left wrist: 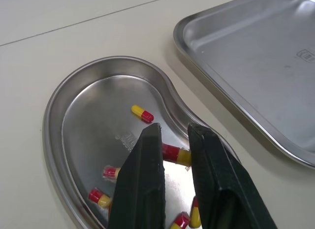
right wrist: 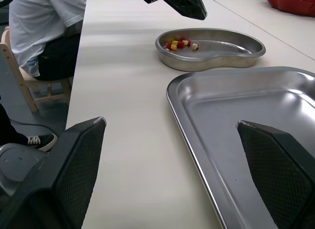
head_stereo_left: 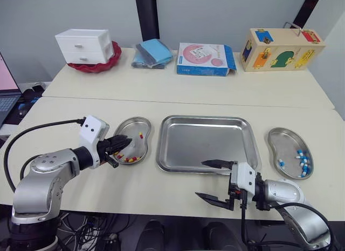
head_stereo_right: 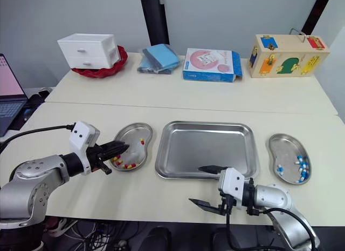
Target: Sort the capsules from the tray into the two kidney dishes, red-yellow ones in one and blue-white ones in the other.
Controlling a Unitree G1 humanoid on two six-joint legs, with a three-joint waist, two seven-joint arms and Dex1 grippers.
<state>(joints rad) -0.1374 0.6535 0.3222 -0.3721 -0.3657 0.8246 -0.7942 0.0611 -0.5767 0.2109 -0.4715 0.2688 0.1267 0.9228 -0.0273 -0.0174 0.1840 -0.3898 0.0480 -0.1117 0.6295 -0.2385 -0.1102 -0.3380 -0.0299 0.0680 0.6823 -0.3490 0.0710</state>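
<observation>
**Capsules in both dishes, left gripper over the left one with a capsule**

- Red-yellow capsules [head_stereo_left: 131, 158] lie bunched at the near end of the left kidney dish [head_stereo_left: 135, 120], with one more further up its floor.
- Blue-white capsules [head_stereo_left: 303, 159] lie at the near right side of the right kidney dish [head_stereo_left: 280, 133].
- The tray [head_stereo_left: 205, 143] sits between the two dishes, apart from both.
- Left gripper [left wrist: 173, 131] hangs over the left dish's near half. Its jaws are narrow. A red-yellow capsule [left wrist: 175, 154] spans the gap, and it looks pinched between the fingers.
- Right gripper [head_stereo_left: 205, 180] is at the tray's near rim, over the table [head_stereo_left: 161, 186]. Its jaws are spread wide with nothing between them. One fingertip is over the rim and the other is out toward the table's front edge.
- Back of the table, left to right:
  - white drawer unit [head_stereo_left: 85, 46] on a red bowl [head_stereo_left: 102, 65]
  - blue cloths [head_stereo_left: 153, 52]
  - blue-pink box [head_stereo_left: 206, 59]
  - wooden latch box [head_stereo_left: 281, 48]
- A laptop [head_stereo_left: 6, 89] is at far left.
- A person [right wrist: 44, 27] sits on a wooden chair beside the table.
</observation>
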